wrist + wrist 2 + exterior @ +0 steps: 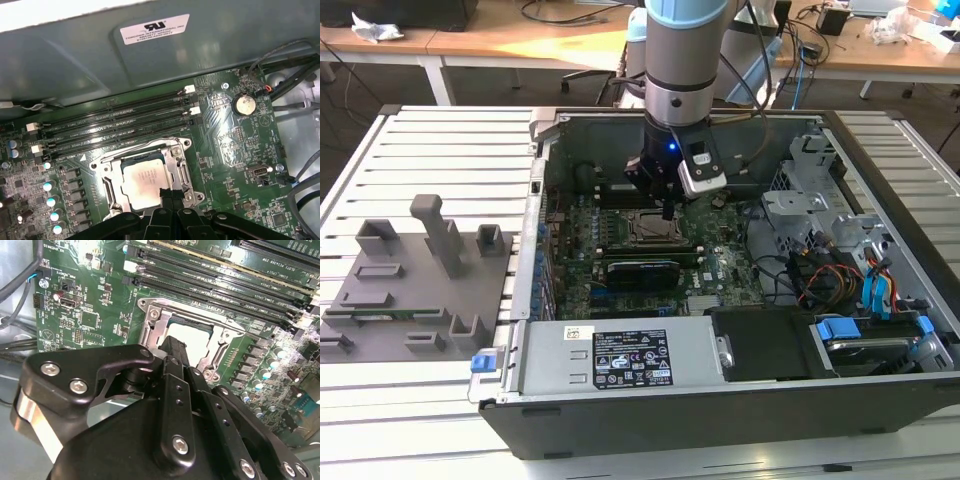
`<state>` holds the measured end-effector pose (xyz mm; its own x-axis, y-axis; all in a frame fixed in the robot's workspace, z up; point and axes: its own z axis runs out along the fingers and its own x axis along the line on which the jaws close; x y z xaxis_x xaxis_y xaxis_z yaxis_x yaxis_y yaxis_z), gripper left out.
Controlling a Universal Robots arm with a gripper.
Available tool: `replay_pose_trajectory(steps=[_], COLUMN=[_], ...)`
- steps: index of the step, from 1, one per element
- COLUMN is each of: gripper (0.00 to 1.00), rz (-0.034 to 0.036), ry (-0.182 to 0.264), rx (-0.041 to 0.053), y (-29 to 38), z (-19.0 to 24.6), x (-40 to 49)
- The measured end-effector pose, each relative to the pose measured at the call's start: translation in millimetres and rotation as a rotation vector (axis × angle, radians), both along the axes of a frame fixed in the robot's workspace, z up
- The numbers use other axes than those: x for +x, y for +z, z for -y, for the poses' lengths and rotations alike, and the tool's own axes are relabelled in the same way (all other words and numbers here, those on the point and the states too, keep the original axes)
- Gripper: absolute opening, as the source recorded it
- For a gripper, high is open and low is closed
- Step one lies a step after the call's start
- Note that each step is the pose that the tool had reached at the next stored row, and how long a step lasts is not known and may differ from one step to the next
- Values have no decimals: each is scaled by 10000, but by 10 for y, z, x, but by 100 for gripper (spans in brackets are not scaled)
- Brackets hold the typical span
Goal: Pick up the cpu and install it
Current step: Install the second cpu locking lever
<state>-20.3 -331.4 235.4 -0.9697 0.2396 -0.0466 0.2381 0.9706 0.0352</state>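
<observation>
Gripper [667,212]: hangs low inside the open computer case [880,140], centre of the exterior view, fingertips directly over the socket [142,177]; they are shut. Cpu [146,184]: pale square, lying seated within the socket's metal frame on the green motherboard [225,145], dark fingertip [165,194] touching its edge. Memory slots [115,125]: alongside socket. Grey fixture tray [410,290]: left of frame, outside case.

The exterior view looks down from high at the whole open case [740,400]. Both wrist views look closely at the socket [150,325] [107,175], from opposite sides.
</observation>
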Motion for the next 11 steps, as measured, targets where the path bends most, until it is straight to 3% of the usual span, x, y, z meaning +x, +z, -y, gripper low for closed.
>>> replay_pose_trajectory(steps=[5,11], gripper=[11,11], rz=[0,-1], ry=[1,0], rx=[0,0], y=[0,0], z=[15,73], x=[0,0])
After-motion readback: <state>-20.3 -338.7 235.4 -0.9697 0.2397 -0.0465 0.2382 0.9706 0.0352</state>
